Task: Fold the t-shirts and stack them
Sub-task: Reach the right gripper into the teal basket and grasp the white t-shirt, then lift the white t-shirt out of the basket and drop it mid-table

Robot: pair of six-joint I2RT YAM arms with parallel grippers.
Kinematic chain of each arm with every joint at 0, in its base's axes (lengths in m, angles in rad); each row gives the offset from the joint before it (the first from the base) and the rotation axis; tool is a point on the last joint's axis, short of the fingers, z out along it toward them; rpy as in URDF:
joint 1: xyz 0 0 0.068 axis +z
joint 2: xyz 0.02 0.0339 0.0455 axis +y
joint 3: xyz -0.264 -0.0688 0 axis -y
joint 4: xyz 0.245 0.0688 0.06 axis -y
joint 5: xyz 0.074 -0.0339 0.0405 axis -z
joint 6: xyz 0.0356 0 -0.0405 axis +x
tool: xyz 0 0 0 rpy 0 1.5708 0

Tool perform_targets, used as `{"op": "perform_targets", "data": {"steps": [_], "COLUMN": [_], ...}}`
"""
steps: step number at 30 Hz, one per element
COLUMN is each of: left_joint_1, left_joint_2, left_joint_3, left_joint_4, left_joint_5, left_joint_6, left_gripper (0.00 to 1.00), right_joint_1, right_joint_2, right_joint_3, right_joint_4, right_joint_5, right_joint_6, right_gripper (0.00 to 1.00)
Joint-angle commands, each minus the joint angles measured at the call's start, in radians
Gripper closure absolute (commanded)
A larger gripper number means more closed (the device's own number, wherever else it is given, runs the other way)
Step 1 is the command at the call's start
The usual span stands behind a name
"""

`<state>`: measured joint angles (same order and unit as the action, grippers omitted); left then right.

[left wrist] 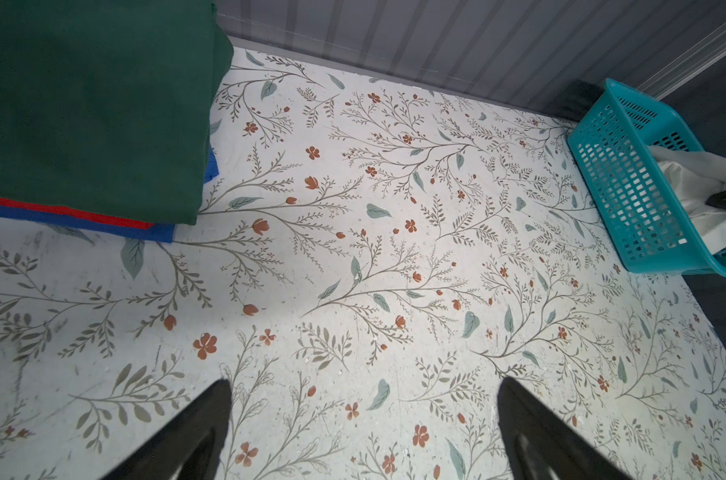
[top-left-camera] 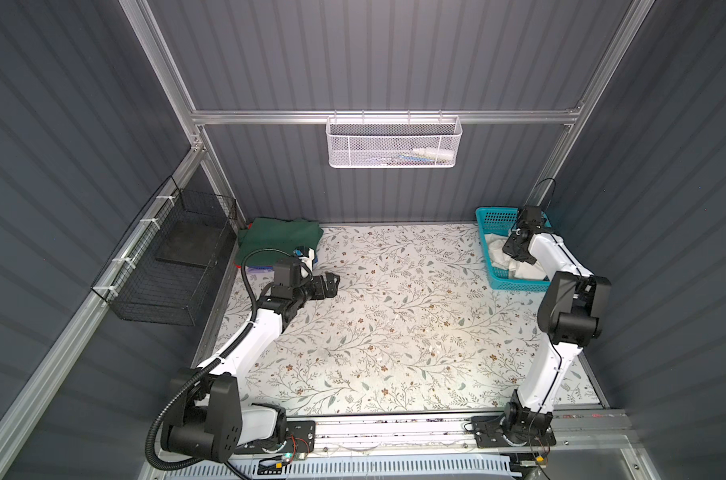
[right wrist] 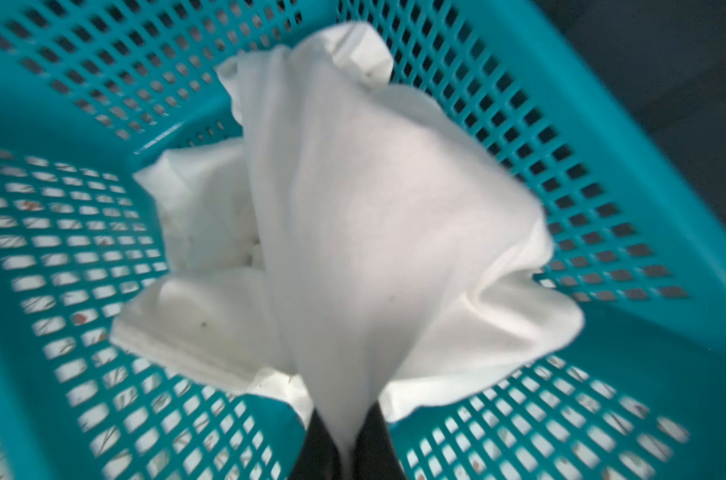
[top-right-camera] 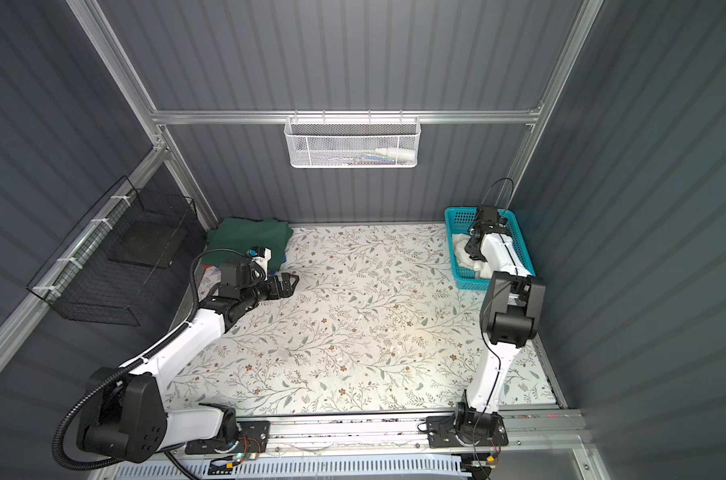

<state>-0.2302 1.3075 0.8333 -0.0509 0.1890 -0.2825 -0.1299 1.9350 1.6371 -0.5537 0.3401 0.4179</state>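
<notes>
A crumpled white t-shirt (right wrist: 373,228) lies in the teal basket (right wrist: 602,166) at the table's far right corner. My right gripper (right wrist: 346,415) is shut on a raised fold of it, and the cloth fans out from between the jaws. In both top views this gripper (top-left-camera: 514,248) (top-right-camera: 473,247) reaches down into the basket. A folded dark green t-shirt (left wrist: 91,104) tops a blue, red-edged t-shirt (left wrist: 103,226) at the far left corner. My left gripper (left wrist: 363,384) (top-left-camera: 332,282) stands open and empty well above the table, beside that stack.
The floral table top (top-left-camera: 394,324) stretches between the two arms. A white mesh basket (top-left-camera: 394,141) hangs on the back rail. A black wire basket (top-left-camera: 166,266) hangs on the left wall. Grey walls close in three sides.
</notes>
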Motion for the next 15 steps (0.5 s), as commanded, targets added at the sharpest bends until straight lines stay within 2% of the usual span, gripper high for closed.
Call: {"op": "perform_targets", "data": {"steps": [1, 3, 5, 6, 10, 15], "left_joint_1": [-0.001, -0.001, -0.003, -0.003, -0.003, -0.003], "left_joint_2": [-0.010, -0.014, -0.011, -0.009, -0.002, -0.005], "left_joint_3": [0.001, -0.009, -0.017, -0.017, -0.010, -0.010], "left_joint_4": [0.021, 0.054, 0.081, 0.083, 0.075, 0.074], "left_joint_5": [0.035, 0.093, 0.125, 0.131, 0.170, 0.164], "left_joint_6": [-0.013, 0.002, -0.007, -0.012, -0.009, -0.011], "left_gripper": [0.00, 0.00, 0.00, 0.00, 0.00, 0.00], "right_joint_1": [0.112, 0.207, 0.301, 0.335, 0.442, 0.593], "right_joint_2": [-0.191, -0.321, -0.435, -0.471, -0.610, -0.744], "right_joint_3": [-0.136, -0.298, -0.431, -0.456, -0.435, -0.354], "right_joint_4": [0.127, 0.286, 0.428, 0.440, 0.353, 0.350], "right_joint_5": [0.195, 0.319, 0.362, 0.379, 0.457, 0.479], "right_joint_6": [-0.013, -0.042, -0.117, -0.127, -0.126, -0.245], "right_gripper": [1.00, 1.00, 1.00, 1.00, 1.00, 1.00]}}
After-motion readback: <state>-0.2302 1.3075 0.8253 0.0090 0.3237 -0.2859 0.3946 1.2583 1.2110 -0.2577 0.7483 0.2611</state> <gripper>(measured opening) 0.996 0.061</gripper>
